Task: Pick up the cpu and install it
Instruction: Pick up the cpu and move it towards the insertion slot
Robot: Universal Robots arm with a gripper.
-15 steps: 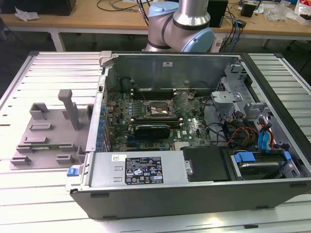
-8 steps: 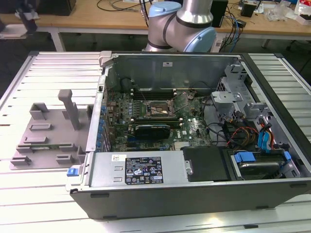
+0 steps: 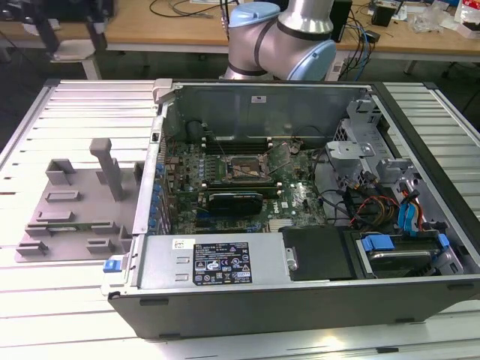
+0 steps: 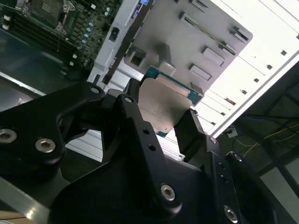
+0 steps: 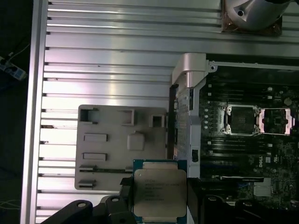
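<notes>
Workstation with the processor held aloft. A slatted aluminium table (image 3: 67, 97) carries an open computer case (image 3: 300, 307), which lies on its side with the motherboard (image 3: 300, 199) and power supply (image 3: 217, 262) exposed. On the exterior view's left of the case, a grey moulded fixture plate (image 3: 75, 202) lies flat on the slats. The robot arm (image 3: 289, 34) rises at the table's far edge, and behind it stand wooden workbenches (image 3: 172, 22) strewn with cables (image 3: 360, 45). In both wrist views the cpu (image 5: 159, 189) is clamped by two opposite edges between the black fingers (image 4: 135, 116) of the gripper (image 4: 163, 112), which is closed to the chip's width. The silvery lid faces the first wrist camera, with a green rim around it. The chip hangs clear of the table, seen against the fixture plate's edge just beside the case's side wall. The cpu socket (image 5: 240, 119) on the motherboard stands open, its hinged frame folded back, well apart from the chip.
</notes>
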